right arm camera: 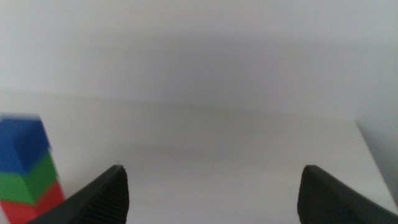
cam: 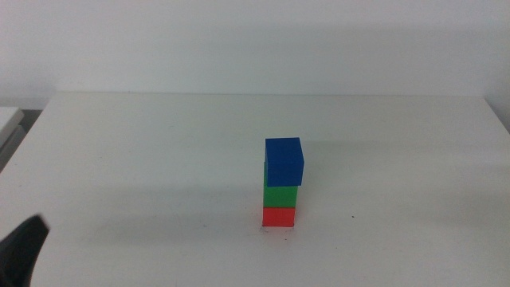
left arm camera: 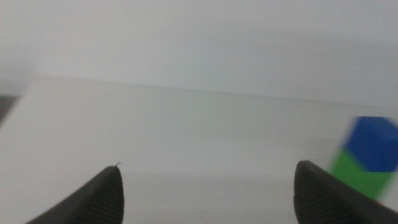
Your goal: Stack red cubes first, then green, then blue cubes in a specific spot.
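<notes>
All three stacked up mid-desk: red cube (cam: 279, 216) on the bottom, green cube (cam: 280, 196) on it, blue cube (cam: 284, 161) on top, sitting a bit off-centre and overhanging the green slightly.

Red cube (cam: 279, 216): hidden in the left wrist view; cut by the edge in the right wrist view (right arm camera: 28, 208)
Green cube (left arm camera: 362, 174): blurred, partly behind a jaw, cut by the edge at 3 o'clock
Blue cube (left arm camera: 373, 143): blurred, cut by the edge at 3 o'clock
Left gripper (cam: 20, 251): only a dark part shows at 8 o'clock in the middle view, cut by the edge
Right gripper (right arm camera: 214, 196): outside the middle view
Marked spot: covered by the stack, specks too small to tell
</notes>
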Motion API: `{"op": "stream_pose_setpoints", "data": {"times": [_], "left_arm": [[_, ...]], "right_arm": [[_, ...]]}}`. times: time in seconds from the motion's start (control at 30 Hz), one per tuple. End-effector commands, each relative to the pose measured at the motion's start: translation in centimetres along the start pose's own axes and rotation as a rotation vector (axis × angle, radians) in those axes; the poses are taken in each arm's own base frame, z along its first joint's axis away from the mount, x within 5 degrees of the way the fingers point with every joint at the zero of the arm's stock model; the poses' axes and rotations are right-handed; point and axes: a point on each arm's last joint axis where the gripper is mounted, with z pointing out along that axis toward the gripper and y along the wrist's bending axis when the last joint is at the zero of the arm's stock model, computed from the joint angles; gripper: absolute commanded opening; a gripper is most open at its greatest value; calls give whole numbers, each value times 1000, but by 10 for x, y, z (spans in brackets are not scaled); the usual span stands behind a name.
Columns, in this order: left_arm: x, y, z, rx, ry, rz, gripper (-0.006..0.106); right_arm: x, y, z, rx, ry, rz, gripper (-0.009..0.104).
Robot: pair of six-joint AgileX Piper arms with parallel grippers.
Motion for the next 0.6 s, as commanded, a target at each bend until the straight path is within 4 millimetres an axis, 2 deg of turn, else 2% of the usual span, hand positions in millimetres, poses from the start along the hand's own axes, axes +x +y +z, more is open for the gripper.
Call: {"op": "stream_pose_setpoints", "data": {"times": [0.0,0.1,0.23,0.3,0.57], "left_arm": [[17,8,-3,-65,-53,-28,94],[34,14,-3,-118,-70,-37,94],[53,21,3,-150,-24,-45,94],[60,23,5,-162,-8,-31,94],[61,24,5,-171,-5,-13,94]], "right_arm": [[24,-3,-8,45,-23,-38,85],[49,-7,-14,105,-35,-25,85],[70,-8,-20,151,-74,-28,85],[73,-8,-22,154,-103,-30,85],[73,-8,-22,154,-107,-31,85]]}}
